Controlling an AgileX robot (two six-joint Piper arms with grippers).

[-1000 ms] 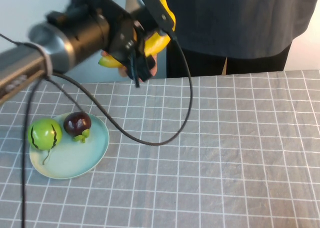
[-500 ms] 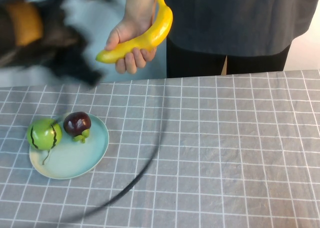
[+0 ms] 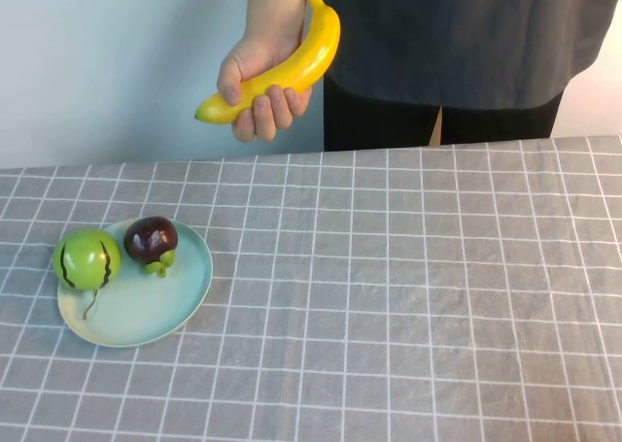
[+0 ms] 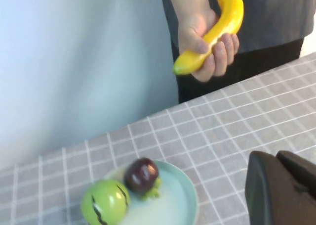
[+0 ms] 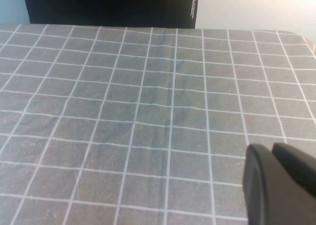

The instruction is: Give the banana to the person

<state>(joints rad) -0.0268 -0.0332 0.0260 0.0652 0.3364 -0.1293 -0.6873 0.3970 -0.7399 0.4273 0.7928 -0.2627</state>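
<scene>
The banana [image 3: 282, 71] is held in the hand [image 3: 255, 92] of the person [image 3: 457, 44], who stands at the far edge of the table [image 3: 437, 296], above its far left area. A plate [image 3: 146, 311] at near left carries a green fruit [image 3: 86, 259] and a dark purple fruit [image 3: 151, 238], just beside each other. The left gripper [image 4: 284, 190] is over the table near the plate; finger state cannot be determined. The right gripper [image 5: 279, 185] is low over bare cloth; finger state cannot be determined.

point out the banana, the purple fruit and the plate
banana [image 3: 292, 68], high view, middle of its yellow body above the person's fingers
purple fruit [image 3: 151, 238], high view, centre of its dark skin
plate [image 3: 146, 311], high view, bare pale blue surface near its front
</scene>
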